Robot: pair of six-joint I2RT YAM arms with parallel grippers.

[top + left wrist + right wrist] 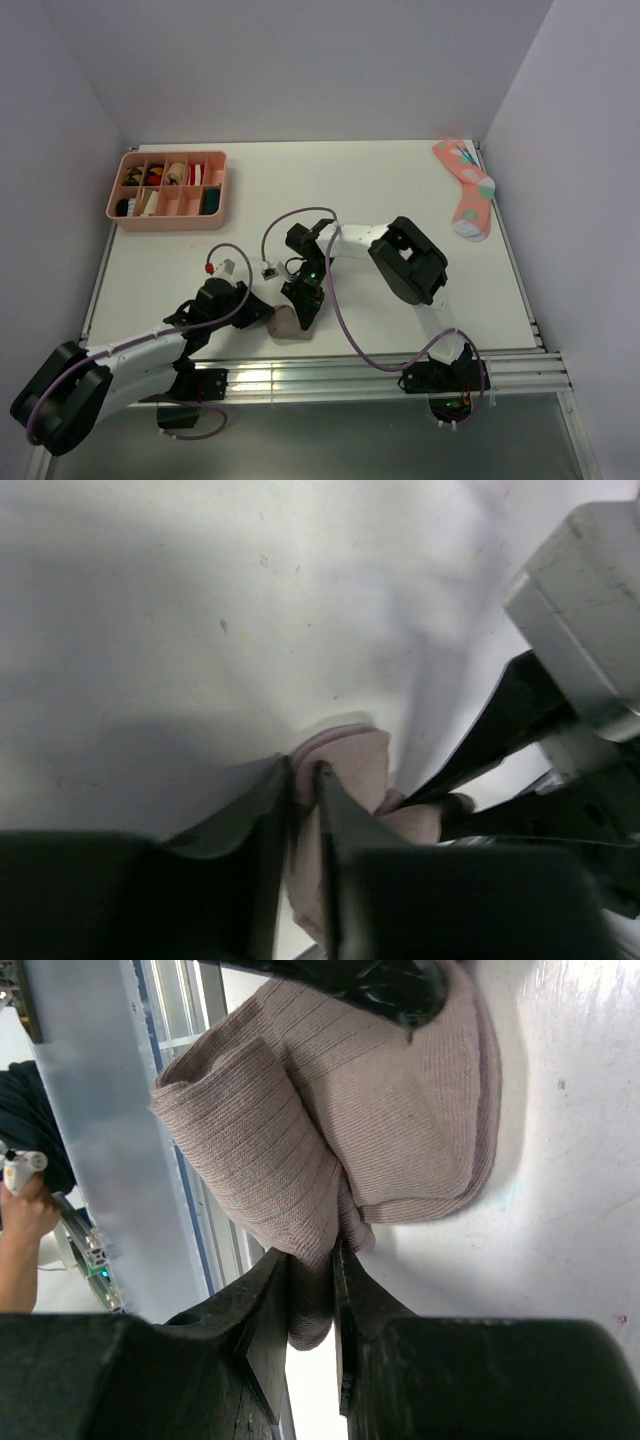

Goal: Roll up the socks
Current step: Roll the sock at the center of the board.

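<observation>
A taupe-brown sock [289, 323] lies bunched and folded at the table's near edge, between the two grippers. My left gripper [262, 311] is shut on its left edge; the wrist view shows the fabric [352, 762] pinched between the fingers. My right gripper [303, 312] is shut on a fold of the same sock [330, 1130], with ribbed fabric squeezed between its fingers. In the right wrist view the left gripper's finger presses on the far side of the sock. A dark green sock and a striped one are visible in the pink tray.
A pink compartment tray [168, 189] with small items stands at the back left. A coral-pink spotted sock [467, 190] lies at the back right. The metal rail [350, 372] runs along the table's near edge, right beside the sock. A person's hand shows beyond the rail [22, 1222].
</observation>
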